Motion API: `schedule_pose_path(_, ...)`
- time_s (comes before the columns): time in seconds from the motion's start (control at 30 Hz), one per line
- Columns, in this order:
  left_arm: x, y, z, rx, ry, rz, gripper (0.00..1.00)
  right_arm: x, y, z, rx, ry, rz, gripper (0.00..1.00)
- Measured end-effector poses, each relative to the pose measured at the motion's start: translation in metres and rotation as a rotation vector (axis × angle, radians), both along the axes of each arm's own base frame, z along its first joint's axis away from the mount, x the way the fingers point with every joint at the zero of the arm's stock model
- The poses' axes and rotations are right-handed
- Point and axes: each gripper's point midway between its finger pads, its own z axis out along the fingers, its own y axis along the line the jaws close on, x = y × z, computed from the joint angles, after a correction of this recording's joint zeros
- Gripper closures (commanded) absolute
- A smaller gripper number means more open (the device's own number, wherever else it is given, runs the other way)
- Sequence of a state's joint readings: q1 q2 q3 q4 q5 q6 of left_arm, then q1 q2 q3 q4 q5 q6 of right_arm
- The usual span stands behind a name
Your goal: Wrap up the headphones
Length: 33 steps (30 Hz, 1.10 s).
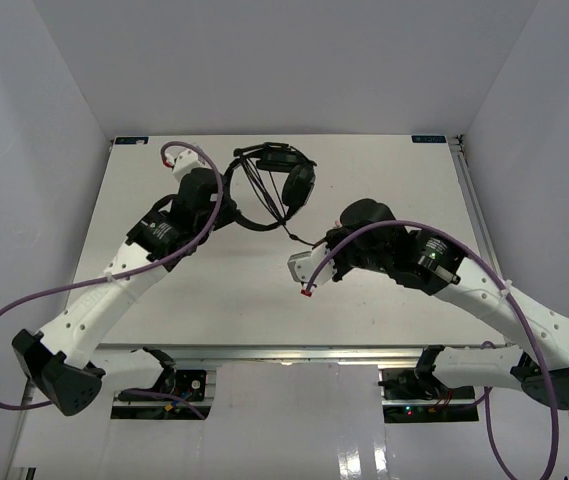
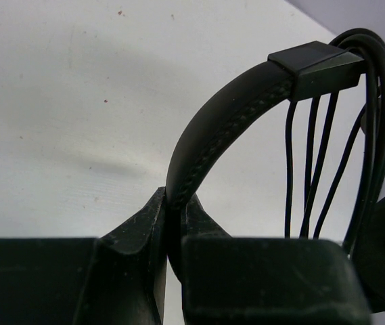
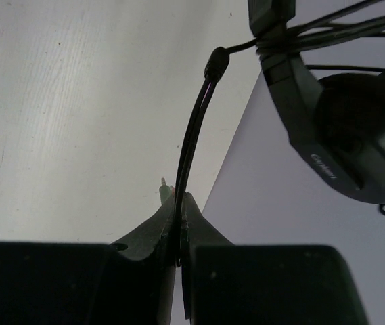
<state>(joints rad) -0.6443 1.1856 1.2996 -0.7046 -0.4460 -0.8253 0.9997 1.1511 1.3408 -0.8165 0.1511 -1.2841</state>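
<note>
white tabletop point(image 1: 394, 170) and pale walls are framing the scene, and the headphones point(image 1: 286, 182) are sitting toward the far middle, between the two arms; whether they are resting on the surface or hanging just above it i cannot tell. the left gripper point(image 2: 176, 206) is clamping the stitched headband point(image 2: 209, 135) edge-on, jaws pinched tight. the right gripper point(image 3: 178, 210) is closing on the thin cord point(image 3: 193, 128) near its free end, with a pale tip, probably the plug point(image 3: 164, 184), peeking just past the fingers. several loops of cord are already hanging across the headband beside one earcup point(image 3: 358, 128). i am judging the set to be light, the headband springy yet firm enough for a handle, and the cord limp and slippery, so it is calling for steady tension and a hold near its end. the cord is running from the right fingers up to the headphones, which are lying just beyond that gripper.
</note>
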Motion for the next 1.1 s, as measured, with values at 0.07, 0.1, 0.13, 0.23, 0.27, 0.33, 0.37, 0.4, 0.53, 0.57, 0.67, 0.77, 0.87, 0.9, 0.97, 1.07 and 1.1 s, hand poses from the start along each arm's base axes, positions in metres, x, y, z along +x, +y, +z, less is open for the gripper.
schedule_pose_path(0.07,0.006,-0.005,-0.014,0.027,0.035,-0.007,1.00,-0.002,0.002,-0.002,-0.025,-0.023,0.020,0.92)
schedule_pose_path(0.1,0.008,-0.008,-0.023,0.042,0.056,-0.013,1.00,-0.003,0.003,-0.003,-0.039,-0.034,0.029,0.92)
schedule_pose_path(0.13,0.010,-0.011,-0.031,0.056,0.077,-0.020,1.00,-0.003,0.003,-0.006,-0.056,-0.041,0.034,0.92)
schedule_pose_path(0.23,0.013,-0.019,-0.058,0.097,0.144,-0.048,1.00,-0.001,0.004,-0.018,-0.104,-0.064,0.048,0.92)
schedule_pose_path(0.27,0.014,-0.021,-0.067,0.110,0.166,-0.059,1.00,-0.001,0.003,-0.024,-0.125,-0.068,0.049,0.92)
schedule_pose_path(0.33,0.013,-0.024,-0.086,0.135,0.212,-0.078,1.00,0.000,0.002,-0.040,-0.175,-0.072,0.055,0.92)
schedule_pose_path(0.37,0.011,-0.025,-0.097,0.148,0.237,-0.087,1.00,0.000,0.002,-0.050,-0.202,-0.072,0.061,0.92)
schedule_pose_path(0.4,0.008,-0.025,-0.109,0.162,0.265,-0.099,1.00,0.000,0.002,-0.061,-0.229,-0.070,0.068,0.92)
schedule_pose_path(0.53,-0.004,-0.028,-0.153,0.213,0.380,-0.158,1.00,-0.001,0.000,-0.095,-0.312,-0.062,0.095,0.92)
schedule_pose_path(0.57,-0.007,-0.030,-0.162,0.223,0.408,-0.178,1.00,0.000,0.001,-0.100,-0.323,-0.067,0.102,0.92)
schedule_pose_path(0.67,-0.014,-0.039,-0.183,0.235,0.477,-0.253,1.00,0.003,0.005,-0.108,-0.336,-0.100,0.120,0.92)
schedule_pose_path(0.77,-0.020,-0.047,-0.197,0.241,0.523,-0.324,1.00,0.007,0.010,-0.111,-0.343,-0.136,0.143,0.92)
schedule_pose_path(0.87,-0.025,-0.054,-0.208,0.249,0.555,-0.374,1.00,0.008,0.019,-0.114,-0.345,-0.149,0.167,0.92)
schedule_pose_path(0.9,-0.027,-0.055,-0.211,0.251,0.563,-0.387,1.00,0.007,0.023,-0.117,-0.345,-0.145,0.176,0.92)
schedule_pose_path(0.97,-0.029,-0.059,-0.215,0.250,0.573,-0.409,1.00,0.004,0.030,-0.122,-0.347,-0.129,0.202,0.92)
schedule_pose_path(1.07,-0.030,-0.063,-0.221,0.247,0.587,-0.430,1.00,-0.004,0.045,-0.127,-0.340,-0.100,0.247,0.92)
schedule_pose_path(1.1,-0.030,-0.064,-0.222,0.246,0.591,-0.434,1.00,-0.006,0.050,-0.127,-0.334,-0.093,0.261,0.92)
